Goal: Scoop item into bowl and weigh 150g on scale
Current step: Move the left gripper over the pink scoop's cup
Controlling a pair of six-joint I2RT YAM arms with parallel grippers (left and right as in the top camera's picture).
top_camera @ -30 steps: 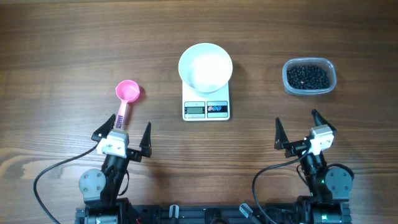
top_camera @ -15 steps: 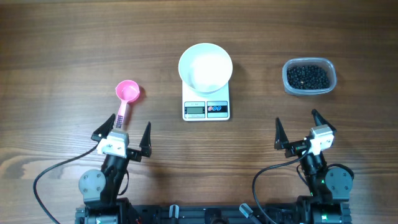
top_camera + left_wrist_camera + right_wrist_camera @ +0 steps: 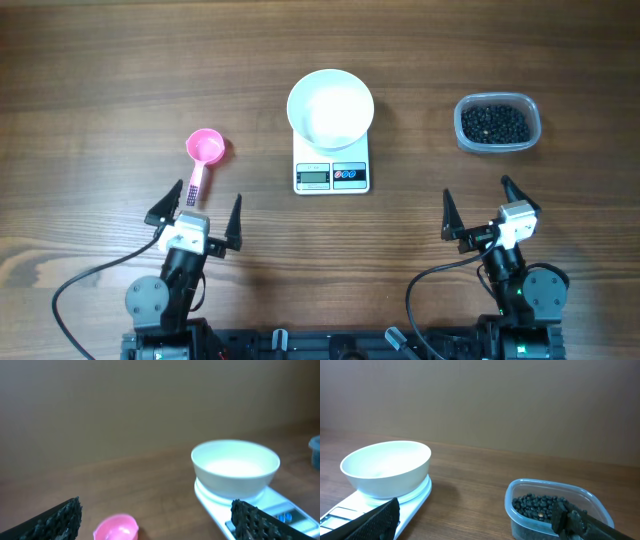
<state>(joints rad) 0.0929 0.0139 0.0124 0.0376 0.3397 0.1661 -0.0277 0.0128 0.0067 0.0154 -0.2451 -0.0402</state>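
Picking up the pink scoop (image 3: 205, 150) looks like the first place things could slip: it lies flat on the table (image 3: 90, 70) with its thin handle pointing toward the left gripper (image 3: 198, 212), and so low and narrow a handle is easy to pinch off-centre, letting the cup tilt or swing in the grip. Both grippers hang empty with jaws spread wide, the left just short of the handle's end, the right gripper (image 3: 478, 200) near the table's front edge and apart from everything. A tilted scoop would shed the item (image 3: 495, 122), small round black pieces that would likely roll far across bare wood. The scoop lies at the left and the pieces at the right, with the scale (image 3: 332, 176) between them, so a long carry or a handover may be needed, and either invites spills. Bumping the bowl (image 3: 330, 110) while tipping could shift it on the platform or upset the reading, and pouring too much in 1 go could overshoot 150 g. There are 2 containers: the white bowl sits on the scale's far half and is empty, while the clear plastic tub (image 3: 458, 128), well right of the scale, holds all the black pieces, covering its floor. The display is too small to read.
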